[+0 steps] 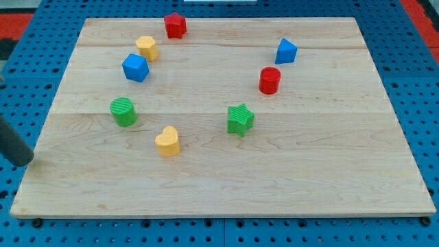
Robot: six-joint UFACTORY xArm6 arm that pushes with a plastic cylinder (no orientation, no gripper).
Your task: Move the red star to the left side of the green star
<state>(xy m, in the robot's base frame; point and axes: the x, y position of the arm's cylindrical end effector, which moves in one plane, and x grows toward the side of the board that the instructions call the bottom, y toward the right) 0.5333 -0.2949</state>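
Observation:
The red star (175, 25) sits near the view's top edge of the wooden board (309, 171), left of centre. The green star (240, 119) sits near the board's middle, well below and to the right of the red star. My tip (22, 162) shows at the view's far left, just off the board's left edge, far from both stars. It touches no block. The closest block to it is the green cylinder (123, 111).
A yellow hexagon (147, 47) and a blue cube (136, 67) lie below-left of the red star. A yellow heart (167, 141) lies left of the green star. A red cylinder (269, 80) and a blue triangular block (286, 51) lie above-right of it.

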